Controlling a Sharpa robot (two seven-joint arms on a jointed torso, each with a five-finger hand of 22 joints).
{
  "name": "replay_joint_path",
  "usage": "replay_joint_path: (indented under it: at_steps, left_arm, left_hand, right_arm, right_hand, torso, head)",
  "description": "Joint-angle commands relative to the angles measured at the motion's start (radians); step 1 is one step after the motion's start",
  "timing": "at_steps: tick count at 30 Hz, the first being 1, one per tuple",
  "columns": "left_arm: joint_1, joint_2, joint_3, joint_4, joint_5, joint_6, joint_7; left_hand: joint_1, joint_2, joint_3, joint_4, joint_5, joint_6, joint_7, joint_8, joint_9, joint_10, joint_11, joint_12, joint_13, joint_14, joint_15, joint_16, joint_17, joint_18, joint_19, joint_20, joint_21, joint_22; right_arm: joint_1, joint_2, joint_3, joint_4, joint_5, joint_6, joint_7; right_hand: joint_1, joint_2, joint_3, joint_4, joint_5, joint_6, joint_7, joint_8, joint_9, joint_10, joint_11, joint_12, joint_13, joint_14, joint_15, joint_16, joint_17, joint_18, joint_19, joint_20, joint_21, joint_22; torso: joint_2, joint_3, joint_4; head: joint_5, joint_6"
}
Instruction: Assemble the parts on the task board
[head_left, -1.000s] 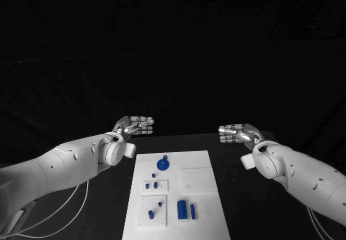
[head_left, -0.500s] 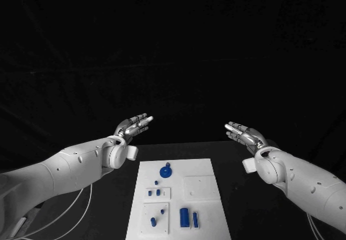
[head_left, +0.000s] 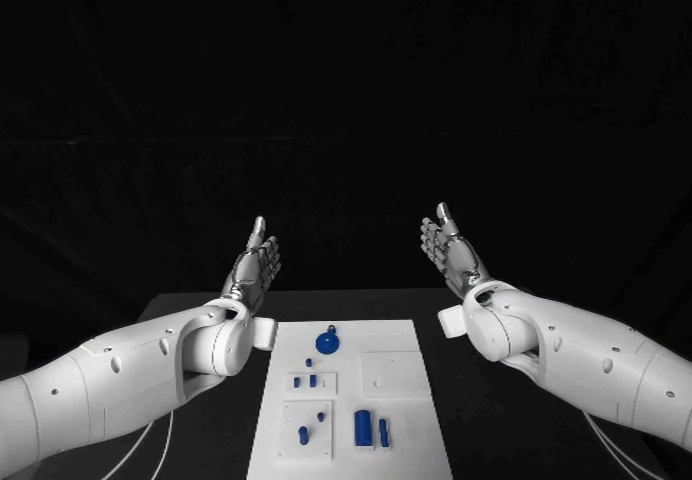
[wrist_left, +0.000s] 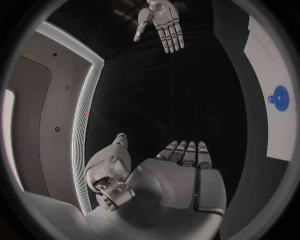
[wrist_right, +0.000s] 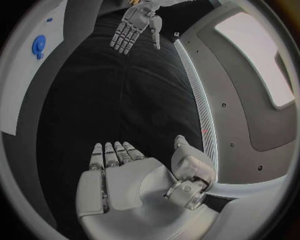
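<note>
The white task board (head_left: 407, 440) lies on the black table between my arms. On it are a round blue knob (head_left: 329, 342), small blue pegs (head_left: 297, 381) and two upright blue blocks (head_left: 364, 427). My left hand (head_left: 255, 262) is raised beyond the board's far left corner, flat, fingers straight and close together, holding nothing. My right hand (head_left: 450, 255) mirrors it at the far right, also flat and holding nothing. The left wrist view has my left hand (wrist_left: 184, 160), the right hand (wrist_left: 161, 20) and the knob (wrist_left: 279, 98). In the right wrist view are my right hand (wrist_right: 115, 165), the left hand (wrist_right: 134, 25) and the knob (wrist_right: 39, 45).
Bare black table (head_left: 188, 310) stretches on both sides of the board and beyond its far edge. Two square white inset plates (head_left: 395, 372) sit on the board. Thin white cables (head_left: 152, 440) hang below my left arm.
Both hands have uncurled from bent fingers to flat, straight fingers and have turned palms toward each other. The camera view has shifted, so the board sits slightly differently in the picture.
</note>
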Motion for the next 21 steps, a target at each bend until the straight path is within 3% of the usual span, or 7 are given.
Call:
replay_joint_path:
  at_steps: [1,4,8,10,14,21]
  left_arm:
    - [-0.022,-0.021,0.013,0.096,-0.006,-0.209,0.054]
    - [-0.038,-0.038,0.024,0.162,-0.007,-0.267,0.064]
    - [-0.056,-0.056,0.035,0.23,-0.008,-0.326,0.074]
    - [-0.06,-0.06,0.038,0.247,-0.008,-0.341,0.077]
    - [-0.063,-0.063,0.04,0.258,-0.008,-0.35,0.078]
    - [-0.063,-0.063,0.04,0.258,-0.008,-0.35,0.078]
  left_hand:
    - [-0.134,-0.001,0.005,-0.001,-0.008,-0.03,0.0,-0.007,-0.003,-0.032,-0.002,-0.007,-0.003,-0.033,-0.002,-0.007,-0.002,-0.023,-0.031,-0.007,-0.008,-0.003]
    - [-0.134,-0.001,0.005,-0.001,-0.008,-0.03,0.0,-0.007,-0.003,-0.032,-0.002,-0.007,-0.003,-0.033,-0.002,-0.007,-0.002,-0.023,-0.031,-0.007,-0.008,-0.003]
    - [-0.134,-0.001,0.005,-0.001,-0.008,-0.03,0.0,-0.007,-0.003,-0.032,-0.002,-0.007,-0.003,-0.033,-0.002,-0.007,-0.002,-0.023,-0.031,-0.007,-0.008,-0.003]
    - [-0.134,-0.001,0.005,-0.001,-0.008,-0.03,0.0,-0.007,-0.003,-0.032,-0.002,-0.007,-0.003,-0.033,-0.002,-0.007,-0.002,-0.023,-0.031,-0.007,-0.008,-0.003]
    - [-0.134,-0.001,0.005,-0.001,-0.008,-0.03,0.0,-0.007,-0.003,-0.032,-0.002,-0.007,-0.003,-0.033,-0.002,-0.007,-0.002,-0.023,-0.031,-0.007,-0.008,-0.003]
    - [-0.134,-0.001,0.005,-0.001,-0.008,-0.03,0.0,-0.007,-0.003,-0.032,-0.002,-0.007,-0.003,-0.033,-0.002,-0.007,-0.002,-0.023,-0.031,-0.007,-0.008,-0.003]
  right_arm:
    - [0.006,-0.034,-0.038,0.103,0.186,-0.208,0.098]
    - [0.013,-0.064,-0.076,0.186,0.248,-0.277,0.124]
    - [0.02,-0.097,-0.119,0.278,0.318,-0.354,0.153]
    - [0.023,-0.107,-0.133,0.306,0.339,-0.378,0.162]
    - [0.026,-0.119,-0.149,0.34,0.365,-0.407,0.173]
    - [0.026,-0.12,-0.15,0.343,0.367,-0.409,0.174]
  right_hand:
    - [-0.066,-0.003,0.0,0.012,-0.012,-0.03,-0.002,-0.005,-0.002,-0.036,-0.004,-0.007,-0.003,-0.041,-0.005,-0.008,-0.003,-0.014,-0.032,-0.005,-0.008,-0.003]
    - [-0.066,-0.003,0.0,0.012,-0.012,-0.03,-0.002,-0.005,-0.002,-0.036,-0.004,-0.007,-0.003,-0.041,-0.005,-0.008,-0.003,-0.014,-0.032,-0.005,-0.008,-0.003]
    - [-0.066,-0.003,0.0,0.012,-0.012,-0.03,-0.002,-0.005,-0.002,-0.036,-0.004,-0.007,-0.003,-0.041,-0.005,-0.008,-0.003,-0.014,-0.032,-0.005,-0.008,-0.003]
    - [-0.066,-0.003,0.0,0.012,-0.012,-0.03,-0.002,-0.005,-0.002,-0.036,-0.004,-0.007,-0.003,-0.041,-0.005,-0.008,-0.003,-0.014,-0.032,-0.005,-0.008,-0.003]
    - [-0.066,-0.003,0.0,0.012,-0.012,-0.03,-0.002,-0.005,-0.002,-0.036,-0.004,-0.007,-0.003,-0.041,-0.005,-0.008,-0.003,-0.014,-0.032,-0.005,-0.008,-0.003]
    - [-0.066,-0.003,0.0,0.012,-0.012,-0.03,-0.002,-0.005,-0.002,-0.036,-0.004,-0.007,-0.003,-0.041,-0.005,-0.008,-0.003,-0.014,-0.032,-0.005,-0.008,-0.003]
  torso:
    - [-0.007,-0.0047,0.008]
    - [-0.007,-0.0047,0.008]
    - [-0.007,-0.0047,0.008]
    - [-0.007,-0.0047,0.008]
    - [-0.007,-0.0047,0.008]
    - [-0.007,-0.0047,0.008]
  head:
    - [-0.003,-0.001]
    - [-0.003,-0.001]
    - [-0.003,-0.001]
    - [-0.003,-0.001]
    - [-0.003,-0.001]
    - [-0.003,-0.001]
